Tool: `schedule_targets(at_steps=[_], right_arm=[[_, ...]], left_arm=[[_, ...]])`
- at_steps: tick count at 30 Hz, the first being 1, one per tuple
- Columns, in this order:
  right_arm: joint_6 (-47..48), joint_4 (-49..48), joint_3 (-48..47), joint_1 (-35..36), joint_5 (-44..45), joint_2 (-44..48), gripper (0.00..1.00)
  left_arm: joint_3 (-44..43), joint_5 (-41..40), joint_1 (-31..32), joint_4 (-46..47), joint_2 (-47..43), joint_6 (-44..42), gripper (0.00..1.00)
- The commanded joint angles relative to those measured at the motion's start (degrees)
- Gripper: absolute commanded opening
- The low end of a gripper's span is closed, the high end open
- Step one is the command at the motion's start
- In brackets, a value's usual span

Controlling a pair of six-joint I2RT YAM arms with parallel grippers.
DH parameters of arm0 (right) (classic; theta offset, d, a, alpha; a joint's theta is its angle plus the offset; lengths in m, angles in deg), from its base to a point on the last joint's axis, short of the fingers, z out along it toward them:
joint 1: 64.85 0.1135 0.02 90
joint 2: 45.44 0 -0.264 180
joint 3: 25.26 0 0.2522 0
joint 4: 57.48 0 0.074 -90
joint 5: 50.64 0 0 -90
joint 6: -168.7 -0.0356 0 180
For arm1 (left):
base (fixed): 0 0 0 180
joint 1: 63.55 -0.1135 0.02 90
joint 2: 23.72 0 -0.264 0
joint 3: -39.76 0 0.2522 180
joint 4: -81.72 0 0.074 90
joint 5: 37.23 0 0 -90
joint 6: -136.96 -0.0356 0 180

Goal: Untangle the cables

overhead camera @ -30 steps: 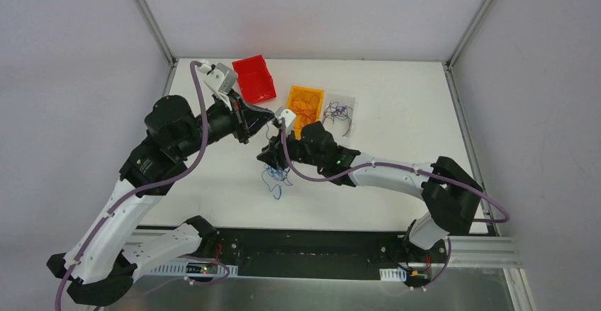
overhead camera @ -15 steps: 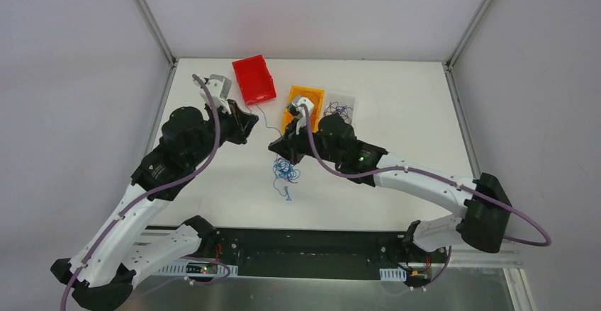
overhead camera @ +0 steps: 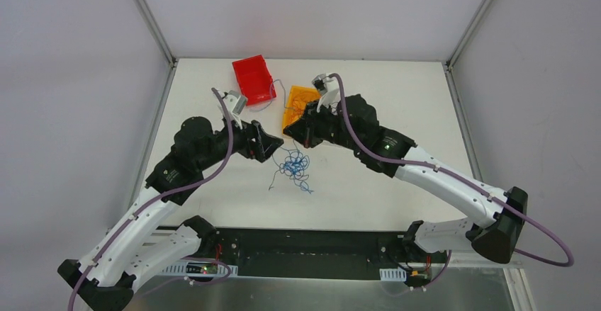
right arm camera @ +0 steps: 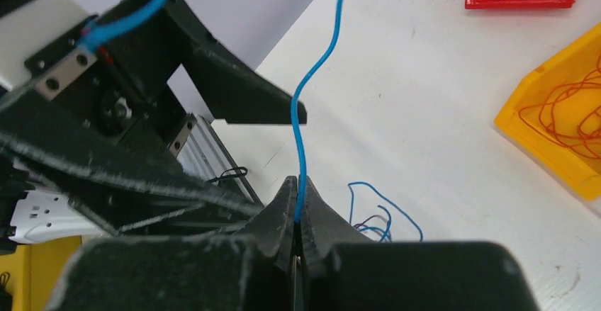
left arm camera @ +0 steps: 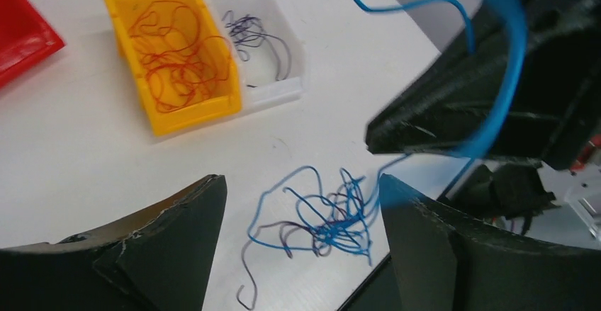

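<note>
The cables (overhead camera: 293, 166) lay tangled mid-table (overhead camera: 411, 91), with bare surface toward 3 and 6 o'clock and the red bin (overhead camera: 254, 78) and orange bin (overhead camera: 296, 104) at 12. The left hand (left arm camera: 301, 180), fingers apart, hung just at 10 o'clock of them. The right hand (right arm camera: 296, 194), at 12, was clamped on a blue strand (right arm camera: 312, 77).

Blue cable (right arm camera: 297, 155) in right gripper (right arm camera: 298, 192)'s closed tips, yellow bin (right arm camera: 540, 154) at right

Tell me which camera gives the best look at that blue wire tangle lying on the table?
The left wrist view: the blue tangle fills the middle, loops distinct. The top view shows it small, from afar. The right wrist view shows only a few loops past the right claw, shut on one blue strand.
</note>
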Motion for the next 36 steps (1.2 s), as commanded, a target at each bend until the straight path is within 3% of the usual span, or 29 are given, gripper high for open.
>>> schedule_targets(at_steps=[1, 6, 16, 17, 22, 24, 25, 27, 29, 33, 36], right_arm=[[-4.6, 1.9, -4.0, -1.4, -0.1, 0.2, 0.0], [-6.2, 1.4, -5.3, -1.6, -1.7, -0.8, 0.0], [-8.2, 0.7, -7.0, -1.7, -3.9, -2.3, 0.0], [-8.3, 0.8, -6.9, -1.6, -4.1, -2.4, 0.0], [-8.5, 0.8, -6.0, -1.7, -3.8, -2.2, 0.0], [-8.4, 0.9, -5.2, -2.1, -3.2, -1.7, 0.0], [-8.1, 1.0, -4.6, -2.2, -3.1, -1.3, 0.11], [-7.3, 1.4, -2.7, -2.5, -1.8, 0.2, 0.49], [-6.5, 1.5, -0.2, -3.0, -0.3, 2.2, 0.69], [-4.7, 1.0, 5.9, -5.3, -0.8, 6.5, 0.8], [-2.0, -2.2, 12.9, -6.8, -4.5, 10.7, 0.81]], left_arm=[[2.4, 10.8, 0.0, 9.9, -0.1, 1.6, 0.82], [3.3, 14.6, 0.0, 14.1, 3.5, 2.4, 0.78], [2.9, 17.3, 0.0, 21.2, 8.8, 3.5, 0.53], [3.1, 17.6, 0.0, 22.4, 9.0, 4.1, 0.48], [5.1, 19.8, 0.1, 29.2, 10.6, 8.7, 0.0], [5.5, 20.0, 0.1, 29.7, 10.9, 9.6, 0.0], [5.8, 19.6, 0.0, 29.8, 10.8, 9.8, 0.0], [6.3, 18.4, 0.0, 29.6, 10.1, 10.3, 0.0], [6.3, 17.5, 0.0, 29.1, 9.5, 10.5, 0.0], [4.5, 17.2, 0.0, 26.6, 10.0, 11.0, 0.0], [2.8, 16.8, 0.0, 24.6, 10.9, 11.9, 0.0]])
